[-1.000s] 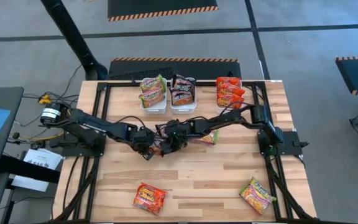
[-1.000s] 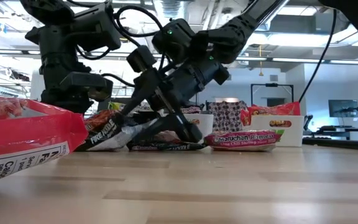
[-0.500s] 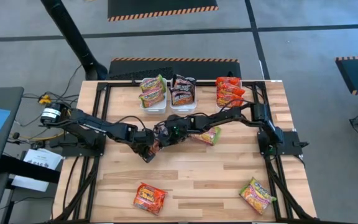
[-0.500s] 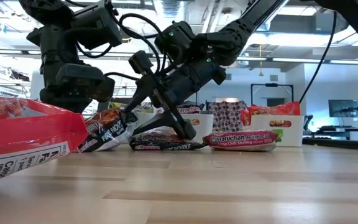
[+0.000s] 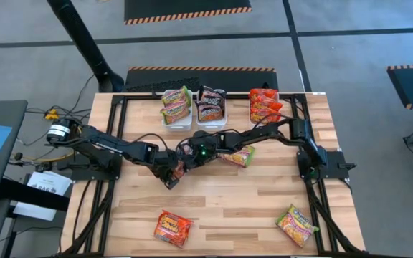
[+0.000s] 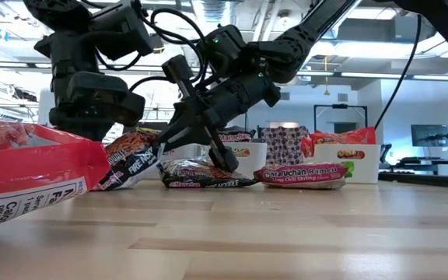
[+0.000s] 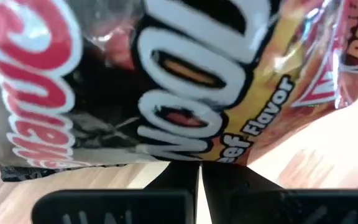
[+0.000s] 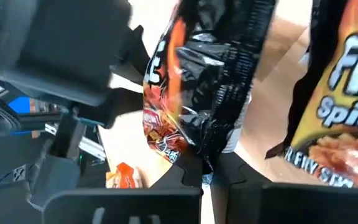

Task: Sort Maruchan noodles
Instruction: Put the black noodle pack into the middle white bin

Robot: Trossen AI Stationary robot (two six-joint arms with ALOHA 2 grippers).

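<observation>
2 grippers, 1 dark packet between them, mid-table.

The left gripper (image 6: 134,159) now holds its dark crinkly plastic noodle packet (image 6: 131,158) tilted off the wooden table (image 5: 264,201); the right gripper (image 8: 207,168) pinches the same packet (image 8: 213,81), lifted higher than before.

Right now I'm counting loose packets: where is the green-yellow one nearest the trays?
In the high view, the green-yellow packet lies flat on the table just right of centre, below the middle tray, beside the right arm.
</observation>
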